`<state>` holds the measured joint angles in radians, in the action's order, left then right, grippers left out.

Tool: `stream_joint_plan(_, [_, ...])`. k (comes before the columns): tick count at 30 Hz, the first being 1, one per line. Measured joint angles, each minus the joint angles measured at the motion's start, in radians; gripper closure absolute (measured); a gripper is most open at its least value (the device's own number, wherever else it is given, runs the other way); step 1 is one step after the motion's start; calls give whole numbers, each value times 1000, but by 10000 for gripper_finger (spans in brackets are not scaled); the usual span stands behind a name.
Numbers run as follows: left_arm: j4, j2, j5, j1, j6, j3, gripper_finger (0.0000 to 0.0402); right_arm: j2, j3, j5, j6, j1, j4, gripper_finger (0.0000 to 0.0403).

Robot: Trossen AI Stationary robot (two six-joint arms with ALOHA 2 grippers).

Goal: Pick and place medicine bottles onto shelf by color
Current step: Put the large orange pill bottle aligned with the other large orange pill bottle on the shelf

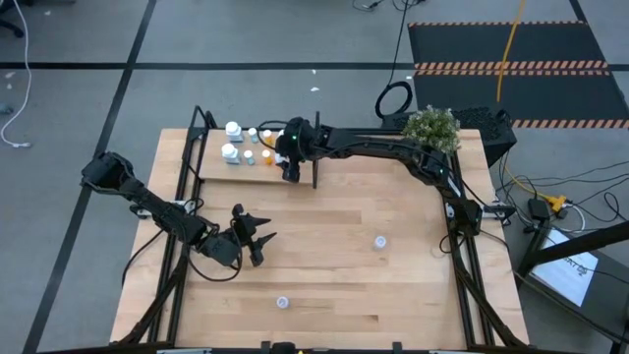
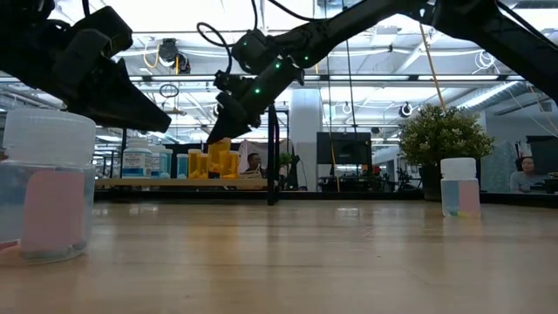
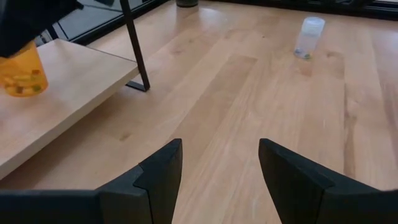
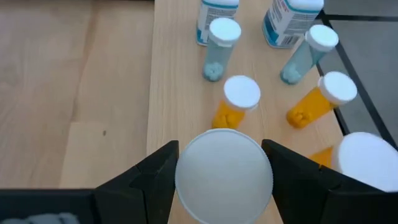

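Note:
My right gripper (image 1: 290,167) reaches over the low wood shelf (image 1: 221,175) at the table's far left and is part open around an orange medicine bottle (image 3: 22,73) with a white cap. Several more bottles stand upright on the shelf beyond it: white ones (image 4: 287,18), pale blue ones (image 4: 217,46) and orange ones (image 4: 233,102). My left gripper (image 3: 221,155) hangs open over bare tabletop near the left middle (image 1: 260,238), with nothing between its fingers. My right gripper is around the orange bottle at its top, one finger (image 4: 152,177) on either side of the round white cap (image 4: 189,171). The fingers slant down from the table's right side. The bottle is upright below them over the shelf. I cannot tell whether its base touches the plank.
The shelf's black upright divider (image 1: 314,162) stands just right of my right gripper. Two loose bottles stand on the tabletop, one at centre right (image 1: 380,241) and one near the front edge (image 1: 283,302). A potted plant (image 1: 430,128) sits at the far right corner.

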<state>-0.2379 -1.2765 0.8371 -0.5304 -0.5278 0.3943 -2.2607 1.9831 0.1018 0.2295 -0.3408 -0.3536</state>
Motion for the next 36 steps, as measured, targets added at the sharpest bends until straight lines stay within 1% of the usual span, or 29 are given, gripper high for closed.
stream_joint_plan(9, [0, 0, 0, 3, 5, 0, 190, -22, 0, -1, 24, -4, 9, 188])
stream_joint_plan(28, [0, 0, -2, 3, 8, 0, 190, -21, 0, -1, 26, -7, 4, 187])
stream_joint_plan(31, [0, 0, -2, 3, 6, 0, 190, -21, 0, -4, 22, -7, 5, 180])
stream_joint_plan(36, [0, 0, -6, 3, 6, 0, 190, -21, 0, -23, 22, -6, 4, 150])
